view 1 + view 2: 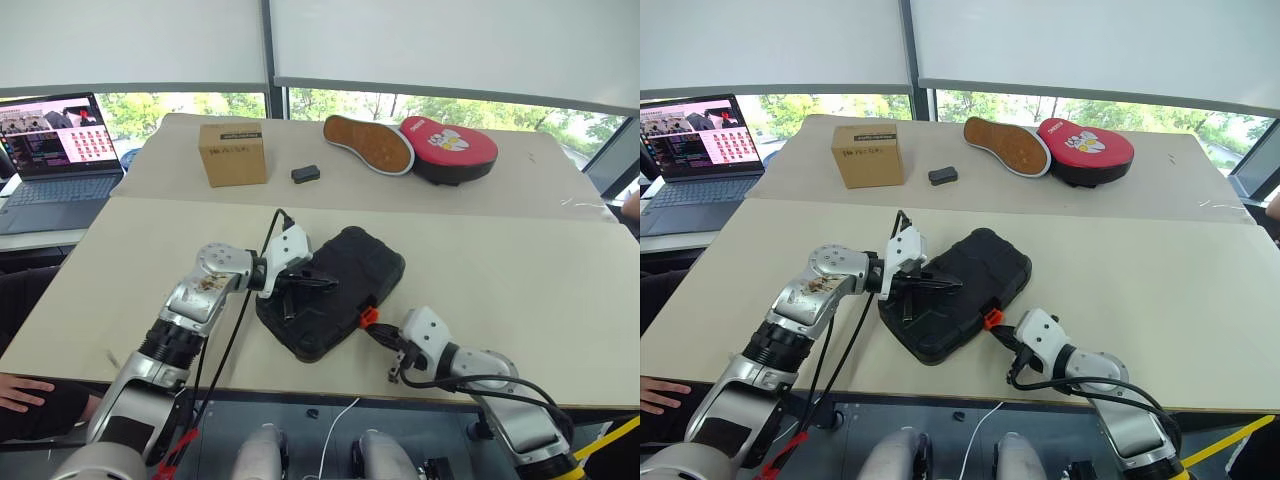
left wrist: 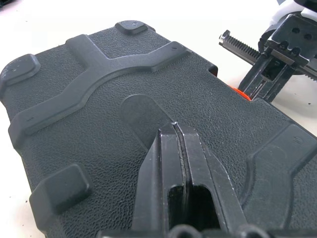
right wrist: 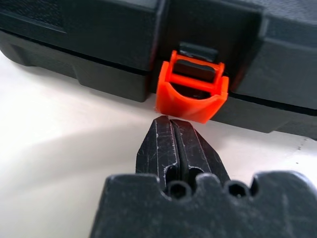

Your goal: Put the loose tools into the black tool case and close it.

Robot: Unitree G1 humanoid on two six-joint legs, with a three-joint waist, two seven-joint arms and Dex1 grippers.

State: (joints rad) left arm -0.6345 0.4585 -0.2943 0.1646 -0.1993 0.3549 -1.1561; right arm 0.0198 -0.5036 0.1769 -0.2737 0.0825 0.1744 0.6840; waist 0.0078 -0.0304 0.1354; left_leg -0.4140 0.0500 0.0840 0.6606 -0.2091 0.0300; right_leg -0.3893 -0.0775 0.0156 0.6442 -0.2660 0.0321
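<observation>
Black moulded-plastic tool case [image 1: 335, 290], lid down on the bench [image 1: 520, 270], looks rigid and textured: left pincer [image 2: 174, 130] pressed together on lid, right pincer [image 3: 171, 121] pressed together, empty, at small orange latch [image 3: 193, 89], the likely purchase.

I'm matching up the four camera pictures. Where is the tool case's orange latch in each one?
Left eye view: orange latch on the case's near-right edge.
Right eye view: latch, same edge.
Left wrist view: an orange sliver past the lid's far edge.
Right wrist view: centre.
Shared landmark: the shut right gripper, just short of the latch.
</observation>
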